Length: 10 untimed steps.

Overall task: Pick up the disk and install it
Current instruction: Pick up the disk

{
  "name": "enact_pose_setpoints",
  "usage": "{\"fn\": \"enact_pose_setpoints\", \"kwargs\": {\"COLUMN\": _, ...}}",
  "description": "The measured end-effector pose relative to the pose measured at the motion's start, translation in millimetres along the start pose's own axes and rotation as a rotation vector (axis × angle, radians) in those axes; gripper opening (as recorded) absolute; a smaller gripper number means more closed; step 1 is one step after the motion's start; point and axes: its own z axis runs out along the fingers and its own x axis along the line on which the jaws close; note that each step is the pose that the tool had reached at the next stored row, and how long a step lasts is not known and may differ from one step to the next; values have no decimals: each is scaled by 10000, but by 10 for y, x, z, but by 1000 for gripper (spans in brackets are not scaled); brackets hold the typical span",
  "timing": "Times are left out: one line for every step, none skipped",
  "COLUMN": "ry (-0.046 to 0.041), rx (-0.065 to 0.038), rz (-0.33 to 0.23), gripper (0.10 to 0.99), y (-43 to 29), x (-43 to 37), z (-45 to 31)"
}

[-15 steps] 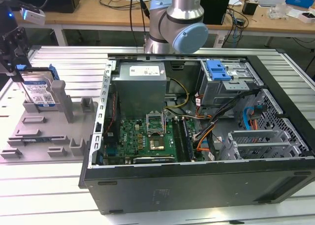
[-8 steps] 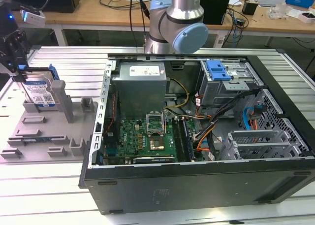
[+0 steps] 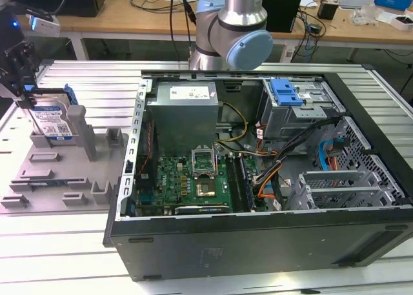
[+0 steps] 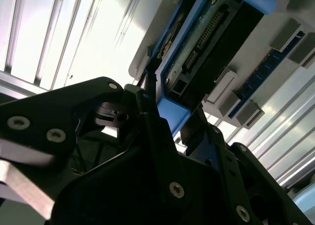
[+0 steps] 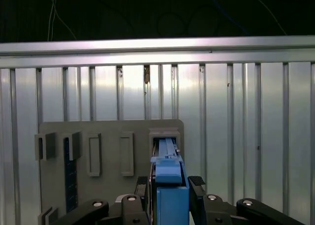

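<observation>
The hand [image 3: 27,99] is clenched on the disk [image 3: 55,122]. In the first wrist view one black finger [image 5: 197,184] sits on each side of the disk's blue frame. The disk is flat and silver with four corners, and it has a white and blue sticker on one big side. A blue plastic frame runs along its edges. In the second wrist view its other big side is dark, with a row of tiny pins. The disk stands up on its thin edge. In the exterior view it is at about nine o'clock from the open computer case [image 3: 258,246] and well apart from it. The hand is at eleven o'clock from the disk. The disk stands at a gray holder [image 3: 58,172], and a gray post [image 3: 77,124] is just beside it at three o'clock. In the first wrist view the disk's far end is at a slot of that holder. The holder lies on a ribbed metal surface [image 3: 64,250]. The case lies open on the same surface, with a green board [image 3: 187,179] inside. A small blue piece [image 3: 286,91] is at one o'clock inside the case.
</observation>
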Motion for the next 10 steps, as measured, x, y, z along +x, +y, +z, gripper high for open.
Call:
{"fn": "enact_pose_setpoints", "kwargs": {"ry": -1, "rx": 0, "rz": -1, "gripper": 451, "y": 0, "x": 0, "z": 8}}
{"fn": "enact_pose_setpoints", "kwargs": {"ry": -3, "rx": 0, "rz": 0, "gripper": 451, "y": 0, "x": -1, "z": 10}}
{"fn": "enact_pose_setpoints", "kwargs": {"ry": -4, "rx": 1, "rz": 0, "gripper": 451, "y": 0, "x": 0, "z": 11}}
{"fn": "enact_pose_setpoints", "kwargs": {"ry": -5, "rx": 2, "rz": 2, "gripper": 451, "y": 1, "x": 0, "z": 12}}
{"fn": "enact_pose_setpoints", "kwargs": {"ry": -5, "rx": 1, "rz": 1, "gripper": 451, "y": 0, "x": 2, "z": 13}}
{"fn": "enact_pose_setpoints", "kwargs": {"ry": -5, "rx": 1, "rz": 0, "gripper": 451, "y": 0, "x": 4, "z": 13}}
{"fn": "enact_pose_setpoints", "kwargs": {"ry": -5, "rx": 1, "rz": 1, "gripper": 451, "y": 0, "x": 5, "z": 14}}
{"fn": "enact_pose_setpoints", "kwargs": {"ry": -6, "rx": 0, "rz": 1, "gripper": 451, "y": 0, "x": 7, "z": 14}}
{"fn": "enact_pose_setpoints", "kwargs": {"ry": -7, "rx": 0, "rz": 0, "gripper": 451, "y": 0, "x": 7, "z": 15}}
{"fn": "enact_pose_setpoints", "kwargs": {"ry": -8, "rx": 0, "rz": 0, "gripper": 451, "y": 0, "x": 7, "z": 15}}
